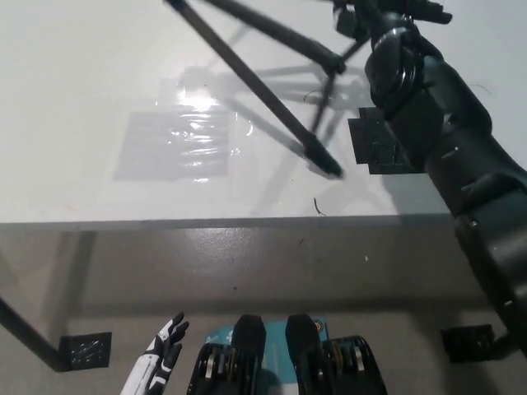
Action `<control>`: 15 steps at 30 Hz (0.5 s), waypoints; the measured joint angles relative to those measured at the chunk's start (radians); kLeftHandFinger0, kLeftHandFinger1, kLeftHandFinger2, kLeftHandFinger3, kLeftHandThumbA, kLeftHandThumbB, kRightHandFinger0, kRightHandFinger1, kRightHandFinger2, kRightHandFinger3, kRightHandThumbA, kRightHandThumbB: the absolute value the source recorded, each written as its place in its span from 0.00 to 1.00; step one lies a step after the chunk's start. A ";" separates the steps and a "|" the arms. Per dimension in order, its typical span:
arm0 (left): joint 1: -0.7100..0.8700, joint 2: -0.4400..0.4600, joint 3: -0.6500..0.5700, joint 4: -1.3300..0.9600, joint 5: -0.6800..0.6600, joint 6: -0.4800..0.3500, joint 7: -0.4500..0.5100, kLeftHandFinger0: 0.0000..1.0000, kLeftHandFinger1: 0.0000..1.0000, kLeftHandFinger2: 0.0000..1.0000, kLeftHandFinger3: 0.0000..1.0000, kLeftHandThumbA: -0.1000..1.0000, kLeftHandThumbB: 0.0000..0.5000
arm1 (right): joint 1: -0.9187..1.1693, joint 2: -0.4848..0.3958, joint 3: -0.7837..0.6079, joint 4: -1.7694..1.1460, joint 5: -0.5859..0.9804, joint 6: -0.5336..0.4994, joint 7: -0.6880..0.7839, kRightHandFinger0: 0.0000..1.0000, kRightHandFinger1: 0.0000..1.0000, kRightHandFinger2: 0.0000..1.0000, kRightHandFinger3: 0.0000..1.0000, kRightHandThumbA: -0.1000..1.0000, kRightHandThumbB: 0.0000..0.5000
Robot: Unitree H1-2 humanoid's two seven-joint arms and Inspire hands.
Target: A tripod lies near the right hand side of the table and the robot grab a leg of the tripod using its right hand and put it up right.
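Note:
The tripod is raised off its side. Its head is out of the picture at the top. One long dark leg slants down from the upper left to a foot that rests on the white table. A second leg ends in the air near the right arm, and a thin dark piece runs from its end down to the long leg. My black right hand is at the top edge, shut on a tripod leg and partly cut off. My white left hand rests low at the bottom left, fingers apart.
A glossy clear patch lies on the table left of the foot. A black square piece sits beside my right forearm. The table's front edge runs across the middle, with grey floor and black foot plates below.

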State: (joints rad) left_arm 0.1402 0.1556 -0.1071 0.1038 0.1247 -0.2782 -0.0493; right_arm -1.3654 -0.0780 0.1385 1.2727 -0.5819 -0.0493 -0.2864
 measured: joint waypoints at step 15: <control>0.001 0.000 0.000 -0.001 0.005 -0.021 0.000 1.00 1.00 1.00 1.00 1.00 0.91 | 0.007 0.072 -0.261 -0.144 0.157 -0.083 -0.184 0.00 0.04 0.50 0.58 0.00 0.23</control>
State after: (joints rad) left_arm 0.1410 0.1554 -0.1074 0.1030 0.1301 -0.2991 -0.0490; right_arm -1.3584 -0.0058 -0.1228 1.1283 -0.4248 -0.1319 -0.4706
